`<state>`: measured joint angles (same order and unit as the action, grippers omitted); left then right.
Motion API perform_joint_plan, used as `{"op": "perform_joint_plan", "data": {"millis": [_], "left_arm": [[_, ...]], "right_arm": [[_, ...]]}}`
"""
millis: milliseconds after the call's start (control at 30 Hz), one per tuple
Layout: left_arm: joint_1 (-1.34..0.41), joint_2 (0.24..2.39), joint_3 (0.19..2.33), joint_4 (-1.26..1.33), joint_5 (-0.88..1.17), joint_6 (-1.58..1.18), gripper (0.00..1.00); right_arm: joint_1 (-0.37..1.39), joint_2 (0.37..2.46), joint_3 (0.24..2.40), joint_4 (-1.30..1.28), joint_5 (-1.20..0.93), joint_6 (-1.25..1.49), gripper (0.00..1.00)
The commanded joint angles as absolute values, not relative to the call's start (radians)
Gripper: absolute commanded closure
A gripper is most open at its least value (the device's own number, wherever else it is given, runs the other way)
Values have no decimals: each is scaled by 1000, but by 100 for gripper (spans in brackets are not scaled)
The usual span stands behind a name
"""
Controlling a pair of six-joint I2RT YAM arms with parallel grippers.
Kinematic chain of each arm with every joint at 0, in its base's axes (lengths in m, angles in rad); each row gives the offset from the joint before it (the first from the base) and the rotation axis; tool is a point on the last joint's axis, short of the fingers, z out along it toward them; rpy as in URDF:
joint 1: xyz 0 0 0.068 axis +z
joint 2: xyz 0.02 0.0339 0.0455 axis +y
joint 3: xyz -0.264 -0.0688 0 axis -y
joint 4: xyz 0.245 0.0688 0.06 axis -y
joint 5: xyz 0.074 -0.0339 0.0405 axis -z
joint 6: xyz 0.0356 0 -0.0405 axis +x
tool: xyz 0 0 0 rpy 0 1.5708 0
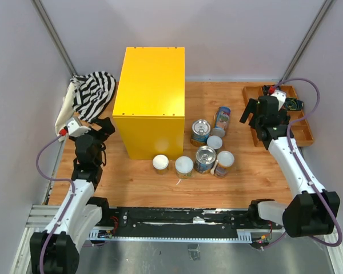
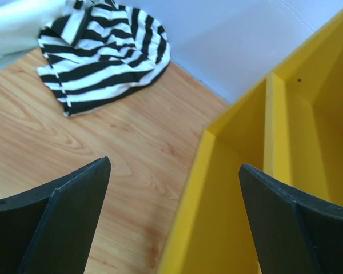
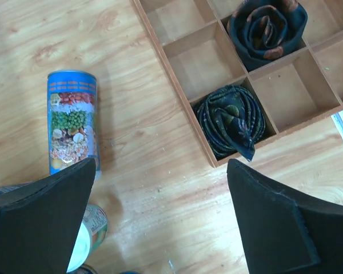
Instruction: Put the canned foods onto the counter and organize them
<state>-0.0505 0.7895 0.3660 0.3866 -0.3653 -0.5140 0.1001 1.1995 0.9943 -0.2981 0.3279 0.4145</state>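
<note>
- Looking outward from the arm bases, I see both arms raised over the wooden table (image 1: 131, 182), with nothing held in either.
- My left gripper (image 1: 104, 129) has its jaws spread wide and hangs just beside the near left corner of the counter (image 1: 151, 85). Its wrist view shows bare wood and the counter's open yellow inside, with a divider.
- Seven canned foods (image 1: 205, 158) sit on the wood to the right of the counter's front, four in a near row and three behind. None is on the counter.
- One blue can (image 3: 72, 125) lies on its side.
- My right gripper (image 1: 250, 116) is spread wide too, between the cans and the wooden tray (image 1: 308, 134).
- Three rolled cloths (image 3: 228, 117) fill tray compartments.
- Far left, a striped cloth (image 1: 94, 94) lies by the wall.
</note>
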Motion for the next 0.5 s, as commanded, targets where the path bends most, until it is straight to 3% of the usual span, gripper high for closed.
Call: {"op": "perform_joint_plan", "data": {"millis": [0, 233, 467], "left_arm": [[-43, 708, 404, 197, -274, -586, 1], [-58, 619, 424, 9, -212, -638, 1], [-138, 564, 463, -172, -261, -640, 1]], "right_arm": [[107, 1177, 1022, -395, 337, 427, 2], [198, 1201, 1019, -313, 175, 342, 2], [346, 1289, 1104, -366, 187, 303, 1]]}}
